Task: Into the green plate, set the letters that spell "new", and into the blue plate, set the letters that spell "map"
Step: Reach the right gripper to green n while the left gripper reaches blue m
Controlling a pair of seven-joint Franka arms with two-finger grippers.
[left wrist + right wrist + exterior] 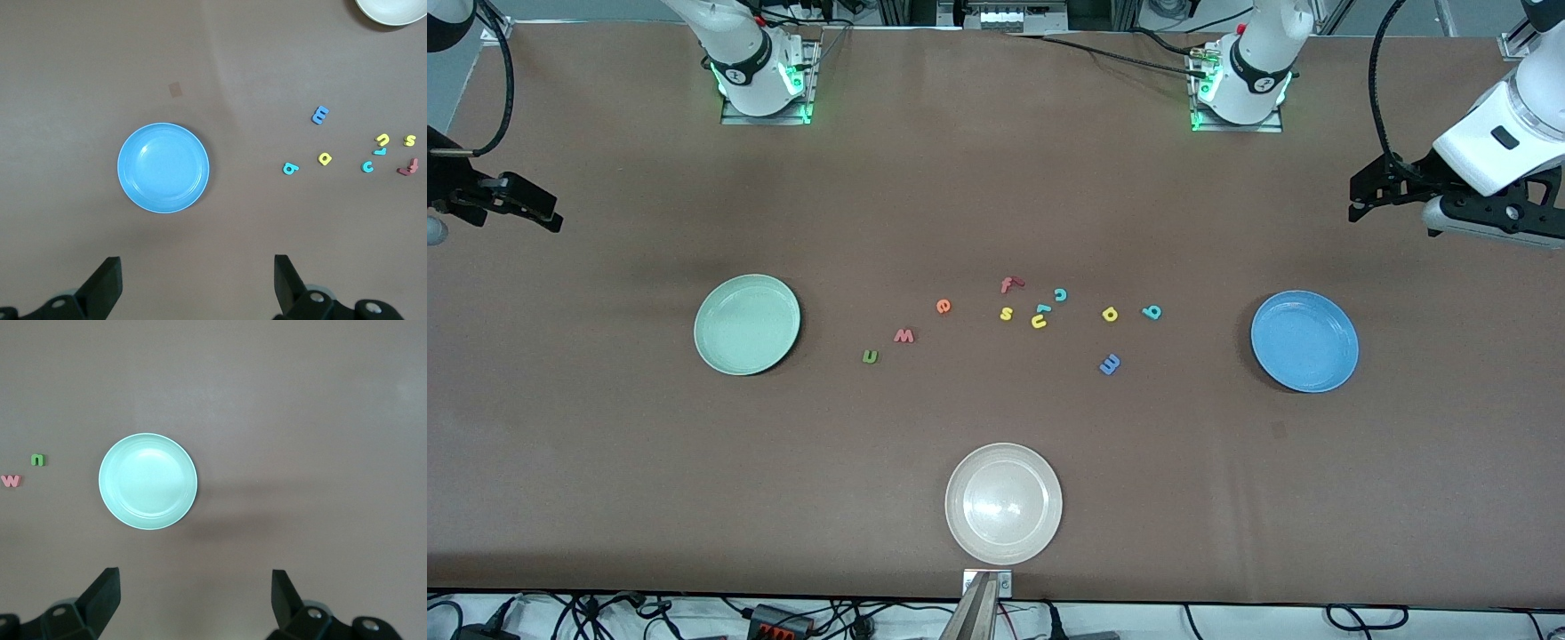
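In the front view, no letter had yet been placed. The green plate (747, 324) lay toward the right arm's end of the table and the blue plate (1304, 341) toward the left arm's end, both bare. Between them the letters were scattered: the green n (870, 356), the salmon w (904, 335) and the orange e (943, 307) closer to the green plate; the blue m (1110, 364), the yellow a (1110, 314) and the teal p (1152, 311) closer to the blue plate. The red f (1009, 284), yellow s (1007, 313), yellow u (1039, 321) and teal c (1061, 294) were clustered midway and are judged best left alone. The right gripper (547, 213) and the left gripper (1360, 200) were held high over the table's two ends, well apart from every letter.

In the left wrist view, the left gripper (197, 283) was seen spread wide and empty, the blue plate below it, the p (290, 169) nearest of its letters. A straight descent on one isolated letter would probably serve best.

In the right wrist view, the right gripper (195, 600) was likewise wide and empty above the green plate (148, 482), with the n (38, 459) just beside the w (11, 481), so a careful single pick seemed called for.
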